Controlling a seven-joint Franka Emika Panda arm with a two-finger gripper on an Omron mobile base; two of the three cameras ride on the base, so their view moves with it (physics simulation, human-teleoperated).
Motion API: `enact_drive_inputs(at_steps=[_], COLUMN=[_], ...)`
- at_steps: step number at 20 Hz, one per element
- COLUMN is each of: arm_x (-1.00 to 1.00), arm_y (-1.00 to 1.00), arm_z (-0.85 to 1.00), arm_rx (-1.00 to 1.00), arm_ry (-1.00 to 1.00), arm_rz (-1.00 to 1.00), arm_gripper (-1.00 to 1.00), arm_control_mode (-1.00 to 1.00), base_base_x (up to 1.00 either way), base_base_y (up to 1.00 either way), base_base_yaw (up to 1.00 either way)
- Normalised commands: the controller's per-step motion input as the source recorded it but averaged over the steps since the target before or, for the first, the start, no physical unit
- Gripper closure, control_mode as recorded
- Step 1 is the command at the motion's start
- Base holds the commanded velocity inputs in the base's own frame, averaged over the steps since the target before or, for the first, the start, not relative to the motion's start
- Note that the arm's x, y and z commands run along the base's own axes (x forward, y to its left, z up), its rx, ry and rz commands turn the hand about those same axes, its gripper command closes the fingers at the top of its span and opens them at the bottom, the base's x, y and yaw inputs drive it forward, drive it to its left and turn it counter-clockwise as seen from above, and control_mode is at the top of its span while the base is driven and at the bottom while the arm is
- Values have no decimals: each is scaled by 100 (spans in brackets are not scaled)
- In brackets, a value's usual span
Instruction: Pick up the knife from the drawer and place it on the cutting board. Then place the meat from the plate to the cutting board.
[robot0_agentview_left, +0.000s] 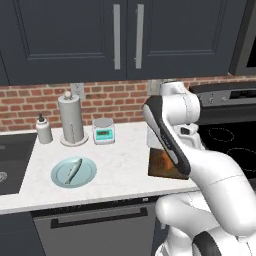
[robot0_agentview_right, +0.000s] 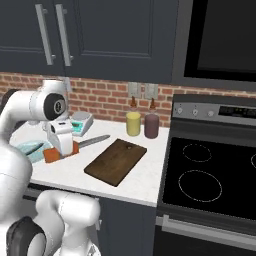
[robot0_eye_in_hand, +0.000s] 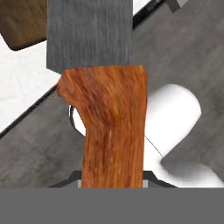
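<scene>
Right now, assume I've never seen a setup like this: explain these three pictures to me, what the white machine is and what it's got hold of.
The white machine is a robot arm on a base that can drive, in a rendered kitchen. Two pictures come from cameras on the base, behind the arm to its left and right, looking over the counter. The third comes from a camera on the hand, looking along the gripper.

Its jaws are shut on the knife by the orange handle, with the grey blade pointing toward the board. The hand view shows that handle and blade up close.

On the counter: a blue plate with a fish on it, the brown board, a paper towel roll, a small scale, a soap bottle and two condiment bottles by the stove.
</scene>
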Motion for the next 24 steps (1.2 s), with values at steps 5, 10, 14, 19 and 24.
enact_drive_inputs(at_steps=[5,10,14,19,24], arm_x=[100,100,82,71,46], arm_y=[-100,-87,-46,-11,2], arm_z=[-71,-78,-61,-49,-62], arm_rx=[0,-2,-7,-5,6], arm_ry=[28,19,0,-5,-11], arm_rz=[8,24,34,31,3], arm_gripper=[100,100,100,100,100], arm_control_mode=[-100,-100,-100,-100,-100], base_base_x=[0,0,0,0,0], base_base_y=[0,0,0,0,0], base_base_yaw=[0,0,0,0,0])
